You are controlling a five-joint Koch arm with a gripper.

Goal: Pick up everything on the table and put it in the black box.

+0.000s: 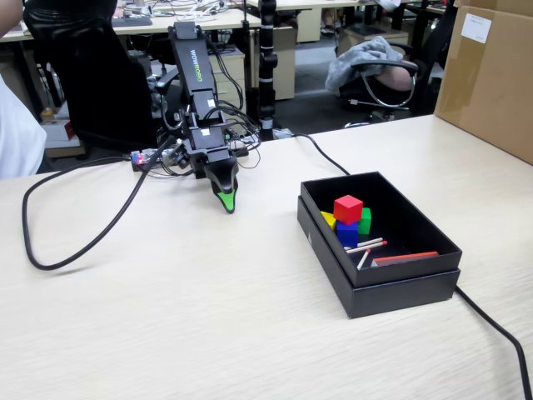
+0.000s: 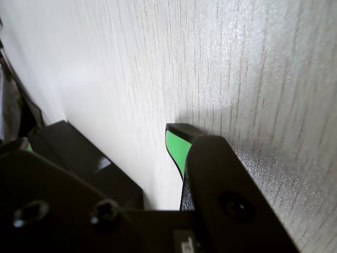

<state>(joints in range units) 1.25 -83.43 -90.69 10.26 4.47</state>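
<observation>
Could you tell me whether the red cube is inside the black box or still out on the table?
Inside. In the fixed view the red cube sits atop the other cubes within the black box walls.

Black cable (image 1: 75,242); carton (image 1: 491,79) (brown)

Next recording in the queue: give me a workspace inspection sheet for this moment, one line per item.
Surface: beige wood-grain table, bare around the arm.
Job's things: red cube, blue cube, yellow cube and green cube all sit inside the black box, red on top of the pile.
Clutter: thin red-and-white sticks in the box beside the cubes.
Gripper: gripper points down at the table, left of the box in the fixed view, holding nothing; open or shut cannot be told.
Cables: black cable loops across the table; another runs behind the box.
Surroundings: brown carton at right; office chairs and desks behind.
</observation>
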